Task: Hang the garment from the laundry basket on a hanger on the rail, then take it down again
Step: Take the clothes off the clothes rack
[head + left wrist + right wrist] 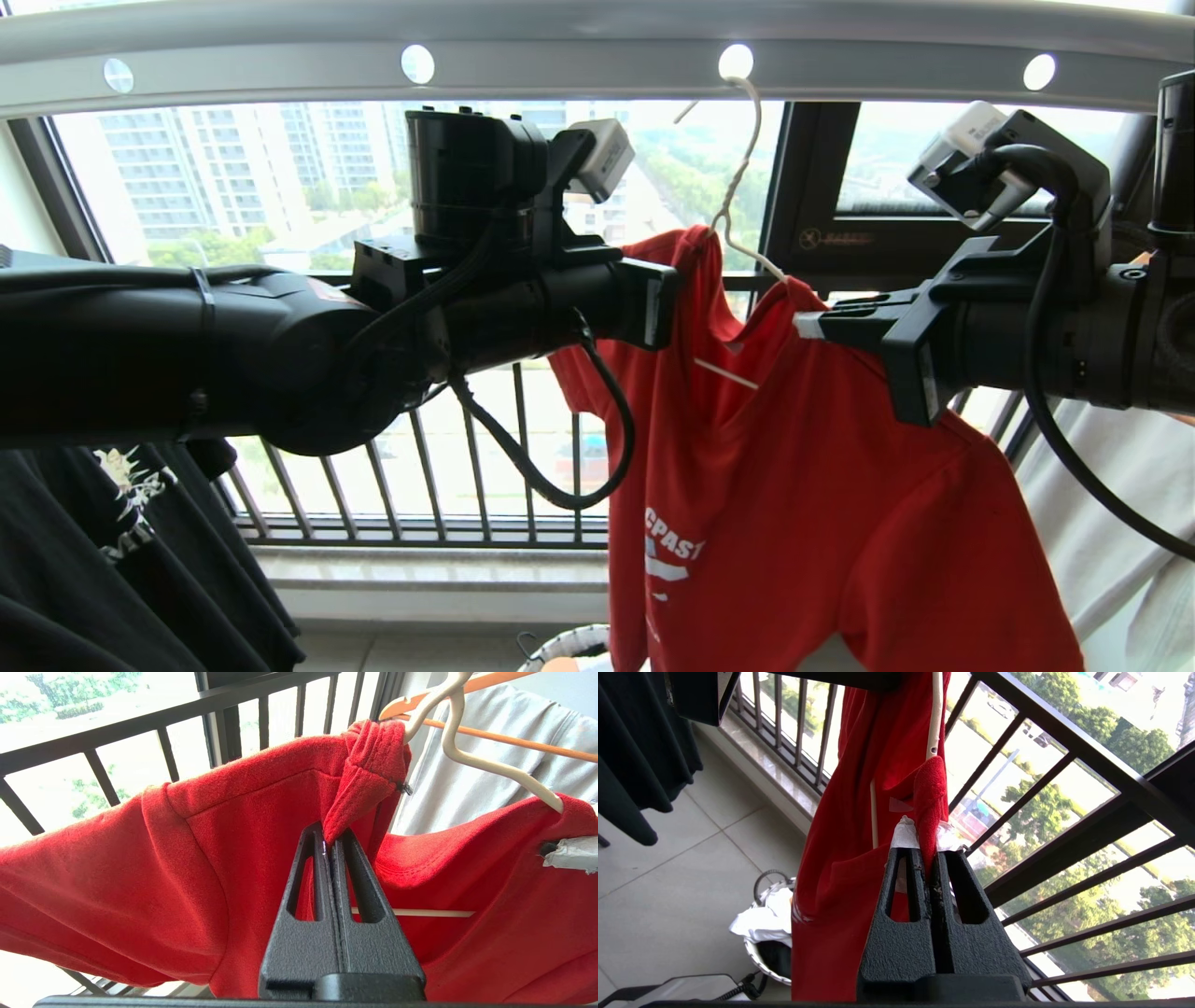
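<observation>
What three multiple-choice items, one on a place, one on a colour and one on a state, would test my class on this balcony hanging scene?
1. Where does the cream-white wire hanger hook?
A. a hole in the grey rail
B. the black balcony railing
C. the laundry basket

2. What colour is the T-shirt on that hanger?
A. black
B. white
C. red

3. How is the left gripper?
A. wide open
B. shut on the T-shirt's fabric
C. shut on the hanger's hook

Answers:
1 A, the head view shows the hook passing through a round hole in the rail.
2 C, red cloth with white lettering.
3 B, the left wrist view shows both fingers pinching a red fold at the collar.
</observation>
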`<state>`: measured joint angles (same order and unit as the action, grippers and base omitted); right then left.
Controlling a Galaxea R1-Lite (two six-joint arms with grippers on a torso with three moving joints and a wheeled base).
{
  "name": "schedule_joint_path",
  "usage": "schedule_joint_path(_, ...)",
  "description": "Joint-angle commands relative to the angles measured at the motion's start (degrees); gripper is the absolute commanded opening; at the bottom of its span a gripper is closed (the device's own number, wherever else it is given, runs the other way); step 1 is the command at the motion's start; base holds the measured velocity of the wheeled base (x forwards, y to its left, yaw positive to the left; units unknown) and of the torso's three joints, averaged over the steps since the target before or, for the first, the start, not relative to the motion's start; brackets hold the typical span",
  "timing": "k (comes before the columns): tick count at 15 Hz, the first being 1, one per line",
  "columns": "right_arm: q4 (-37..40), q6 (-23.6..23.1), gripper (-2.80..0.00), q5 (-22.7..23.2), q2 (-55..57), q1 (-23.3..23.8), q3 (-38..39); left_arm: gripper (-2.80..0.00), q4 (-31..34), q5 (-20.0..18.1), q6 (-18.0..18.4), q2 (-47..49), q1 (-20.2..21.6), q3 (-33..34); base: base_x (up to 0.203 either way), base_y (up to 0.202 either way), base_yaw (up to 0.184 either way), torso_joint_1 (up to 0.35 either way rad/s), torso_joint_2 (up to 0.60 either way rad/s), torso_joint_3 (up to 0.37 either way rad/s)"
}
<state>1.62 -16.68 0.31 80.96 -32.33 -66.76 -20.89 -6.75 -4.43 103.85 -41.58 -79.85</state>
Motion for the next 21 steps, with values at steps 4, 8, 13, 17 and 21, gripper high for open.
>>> schedule_joint_path(4,0.05,-0.17,-2.8,0.01,-0.08,-0.01,0.72,-2.8,-0.11,0.74,-1.56,-2.52,0.23,0.44,0.0,0.0,0.0,0.0,0.0,0.0)
schedule_joint_path(8,0.05,-0.2,-2.8,0.03,-0.54,-0.01,0.84,-2.8,-1.58,4.19,-1.52,-1.26,0.89,1.26,0.0,0.0,0.0,0.0,0.0,0.0)
schedule_joint_path(13,0.05,-0.2,-2.8,-0.05,-0.63,-0.01,0.82,-2.8,-7.76,4.12,-1.46,0.65,3.66,2.59,0.0,0.0,0.0,0.0,0.0,0.0)
schedule_joint_path(17,0.05,-0.2,-2.8,-0.05,-0.54,-0.01,0.84,-2.8,-7.85,4.03,-1.38,0.3,4.67,3.91,0.0,0.0,0.0,0.0,0.0,0.0)
schedule_joint_path(21,0.05,-0.2,-2.8,-0.05,-0.6,-0.01,0.93,-2.8,-7.76,5.08,-1.64,0.38,5.81,4.26,0.0,0.0,0.0,0.0,0.0,0.0)
